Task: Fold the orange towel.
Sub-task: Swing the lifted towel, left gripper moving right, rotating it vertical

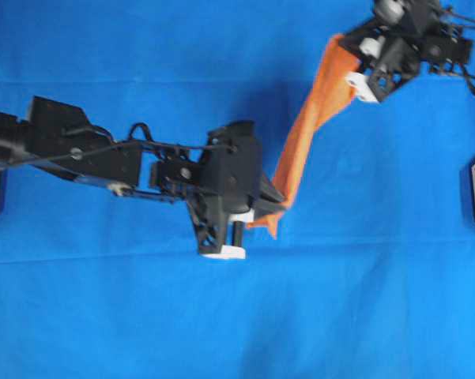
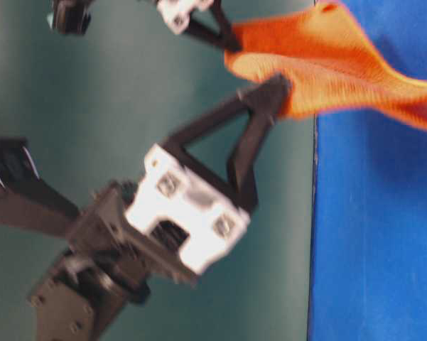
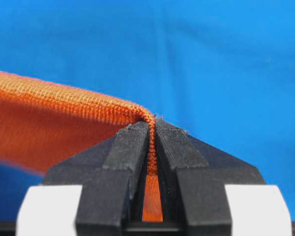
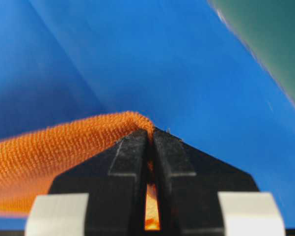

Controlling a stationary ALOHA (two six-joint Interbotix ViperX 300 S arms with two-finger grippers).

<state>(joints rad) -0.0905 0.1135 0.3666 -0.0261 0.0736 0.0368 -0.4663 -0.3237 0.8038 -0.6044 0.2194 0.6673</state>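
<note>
- Blue cloth covers our whole work surface (image 1: 103,316), with a dull green wall behind it in the table-level view.
- Our left gripper (image 3: 151,129) is clamped tight on the orange towel (image 1: 308,130); the wrist view shows its hem pinched between the two black pads, with orange visible down the slit.
- Our right gripper (image 4: 150,133) is likewise closed hard on another part of the towel's edge, at the upper right of the overhead view.
- Between the two grips the towel hangs as a narrow, twisted band, apparently lifted off the blue surface; only a small corner pokes out just below our left gripper.
- We judge this to be the carrying stage of a fold: both corners are held and raised, and no flat crease is laid yet.
- Next we would need to bring both held corners together across to the opposite edge, keeping the band taut and untwisted, and lower them evenly before letting go.
- Whether the towel's far edge touches the surface we cannot tell.
</note>
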